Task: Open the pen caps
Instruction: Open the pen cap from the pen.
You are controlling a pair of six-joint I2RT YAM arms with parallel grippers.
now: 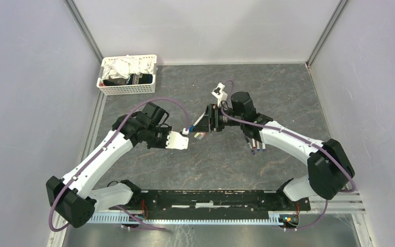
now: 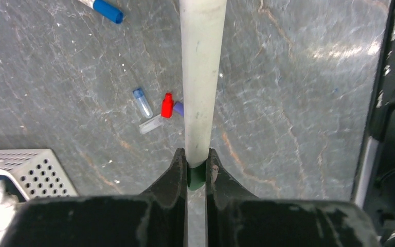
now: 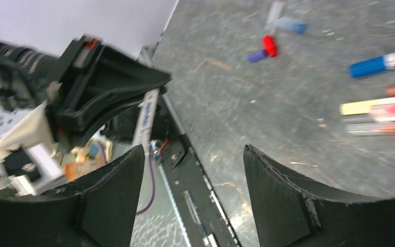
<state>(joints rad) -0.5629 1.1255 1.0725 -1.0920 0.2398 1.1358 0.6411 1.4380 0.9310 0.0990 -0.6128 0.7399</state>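
My left gripper point(image 2: 196, 154) is shut on a pen point(image 2: 201, 77) with a white barrel, pinching its green end point(image 2: 196, 176). The barrel runs up out of that view. In the top view the left gripper point(image 1: 184, 136) hides this pen. The right gripper point(image 3: 193, 149) is open and empty, and its camera sees the left gripper point(image 3: 108, 98). Loose caps lie on the table: red point(image 2: 167, 105), purple point(image 2: 179, 108), blue-tipped clear point(image 2: 142, 102) and a clear one point(image 2: 150, 124). The red cap also shows in the right wrist view point(image 3: 270, 45).
Several capped pens lie in a row, among them blue point(image 3: 375, 66), yellow point(image 3: 360, 107) and red point(image 3: 391, 110). Another blue-capped pen point(image 2: 105, 9) lies apart. A white slatted basket point(image 1: 126, 91) of cloths stands at the back left. More pens point(image 1: 254, 146) lie under the right arm.
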